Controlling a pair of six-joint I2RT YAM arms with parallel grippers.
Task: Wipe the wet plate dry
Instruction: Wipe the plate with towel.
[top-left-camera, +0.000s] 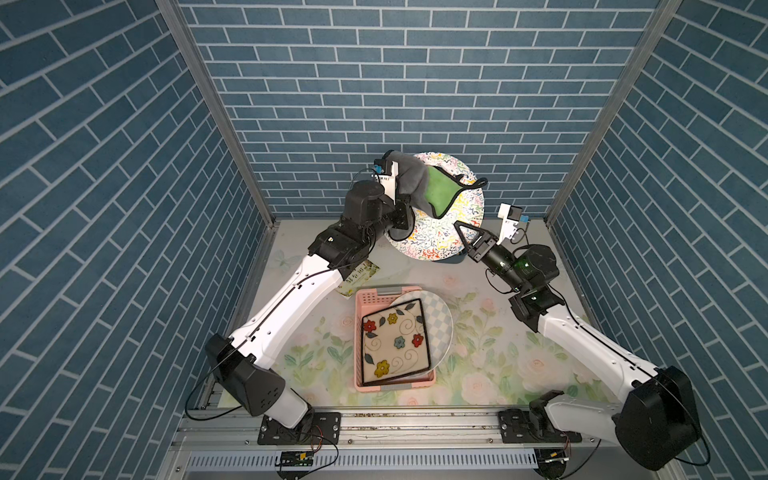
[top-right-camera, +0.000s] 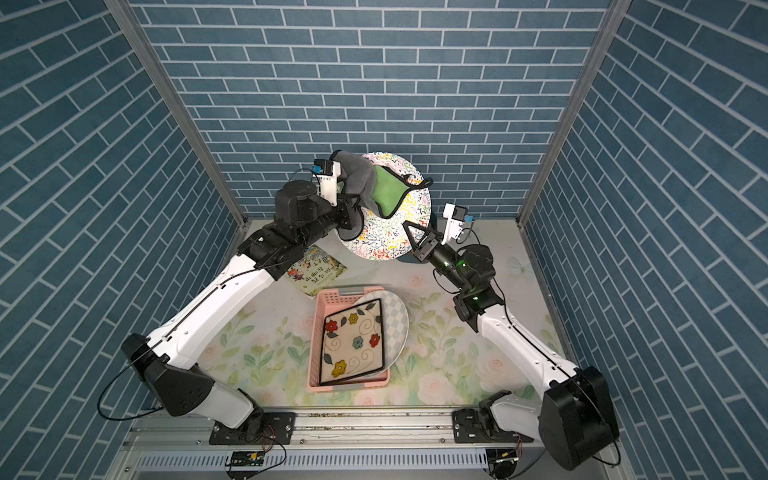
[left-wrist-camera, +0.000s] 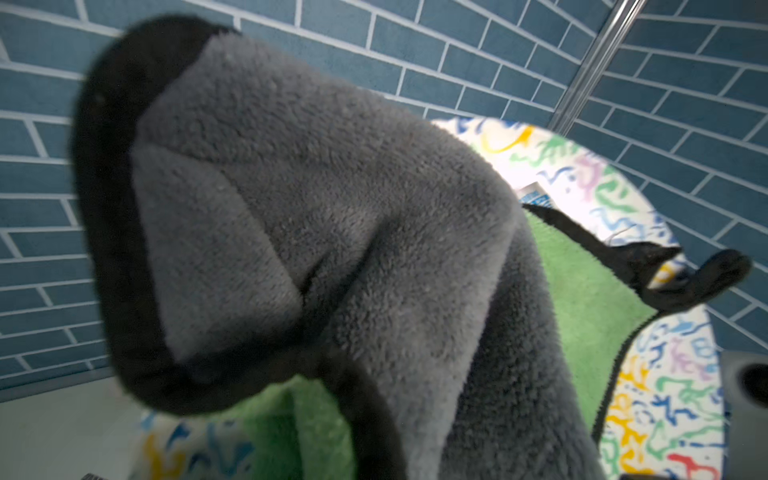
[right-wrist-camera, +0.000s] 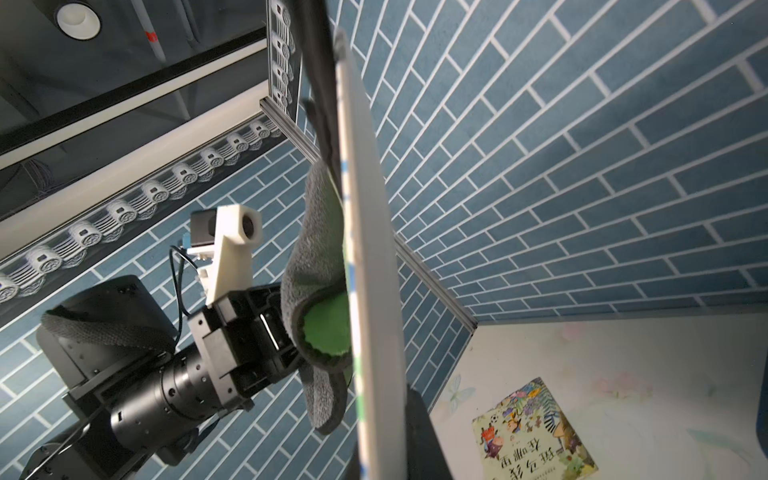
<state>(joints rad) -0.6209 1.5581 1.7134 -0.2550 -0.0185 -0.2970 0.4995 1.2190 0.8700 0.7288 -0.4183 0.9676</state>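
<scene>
Holding the plate (top-left-camera: 436, 235) (top-right-camera: 384, 237) up off the table (top-left-camera: 498, 340), tilted on edge near the back wall: right claw (top-left-camera: 466, 233) (top-right-camera: 412, 232), clamped together on the lower right rim. Squiggle-patterned face turned toward left arm; right wrist view shows it edge-on (right-wrist-camera: 370, 249). Cloth (top-left-camera: 415, 183) (top-right-camera: 365, 180) (left-wrist-camera: 332, 208), grey outside, green inside, black trim, draped loosely over the left and upper middle of the plate face. Left claw (right-wrist-camera: 276, 330) buried in the cloth, fingers hidden, closed tight on a bunch of it. Below on the table: pink basket (top-left-camera: 360, 328) with a square flowered plate (top-left-camera: 395, 343) leaning over a round checked plate (top-left-camera: 442, 320). Picture book (top-right-camera: 316, 270) (right-wrist-camera: 536, 432) flat on the table under the left arm.
</scene>
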